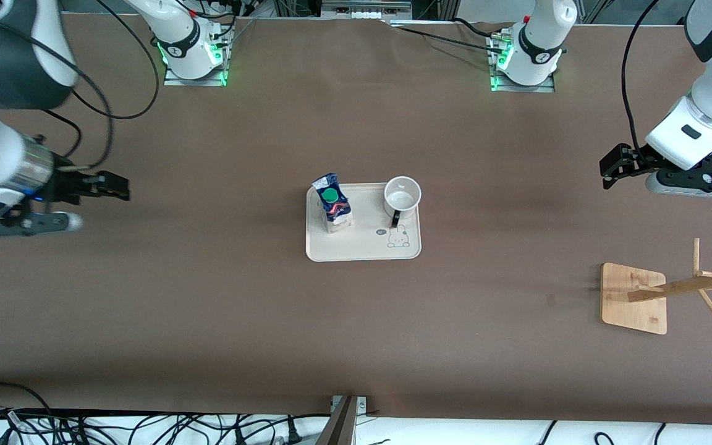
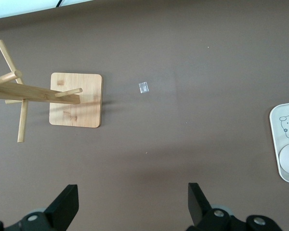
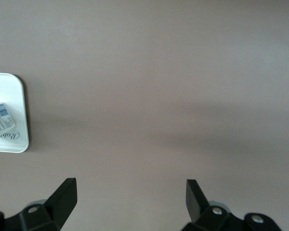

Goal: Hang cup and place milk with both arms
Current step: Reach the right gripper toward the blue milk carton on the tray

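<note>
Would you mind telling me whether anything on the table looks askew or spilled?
Nothing stands out: the milk carton and cup stand upright on the tray, and the wooden cup rack stands upright toward the left arm's end.

2 white arms, grey bands, black cables, black pincers.

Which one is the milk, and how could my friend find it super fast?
Look at the middle of the brown table for the pale tray with a bunny drawing. Two things stand on it: the milk and a white cup beside it. The milk is the little blue-topped carton with a round green cap.
</note>
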Controlling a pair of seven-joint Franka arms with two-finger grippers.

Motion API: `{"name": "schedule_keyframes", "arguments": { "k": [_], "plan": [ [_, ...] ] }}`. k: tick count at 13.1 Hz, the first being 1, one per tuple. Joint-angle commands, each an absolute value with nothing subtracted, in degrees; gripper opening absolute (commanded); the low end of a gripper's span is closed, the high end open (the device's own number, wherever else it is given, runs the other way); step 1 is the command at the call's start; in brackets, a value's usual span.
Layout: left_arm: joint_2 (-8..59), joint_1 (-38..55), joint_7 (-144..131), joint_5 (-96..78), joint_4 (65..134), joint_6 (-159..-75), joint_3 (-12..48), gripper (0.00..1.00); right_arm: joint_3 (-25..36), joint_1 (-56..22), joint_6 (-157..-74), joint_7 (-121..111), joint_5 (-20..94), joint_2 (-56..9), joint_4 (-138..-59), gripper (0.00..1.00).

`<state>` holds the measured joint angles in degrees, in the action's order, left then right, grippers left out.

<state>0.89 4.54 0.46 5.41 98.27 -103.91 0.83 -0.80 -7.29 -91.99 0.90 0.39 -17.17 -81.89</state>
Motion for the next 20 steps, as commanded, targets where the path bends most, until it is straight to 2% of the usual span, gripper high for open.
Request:
{"name": "schedule_keyframes", "arguments": {
  "k": [1, 3, 6, 9, 20],
  "plan": [
    [0.97, 4.75, 0.44, 4.57, 97.12, -102.74, 0.62, 1.0, -0.53, -9.4, -94.3, 2.37, 1.84, -19.33, -82.0, 1.0],
    [0.97, 4.75, 0.44, 4.57, 97.12, -102.74, 0.62, 1.0, -0.53, -11.06, -98.41, 2.29, 6.93, -21.44, -82.26, 1.0],
    [0.97, 4.75, 0.44, 4.57, 97.12, -102.74, 0.62, 1.0, -0.53, -16.5, -102.98, 3.42, 9.22, -23.46, -82.09, 1.0],
    [0.97, 4.75, 0.44, 4.57, 97.12, -102.83, 0.62, 1.0, -0.53, -20.11, -106.25, 14.3, 9.32, -24.78, -82.09, 1.0],
    [0.97, 4.66, 0.53, 4.57, 97.12, -102.74, 0.62, 1.0, -0.53, -28.65, -106.61, 13.54, 9.32, -28.12, -82.0, 1.0]
  ]
}}
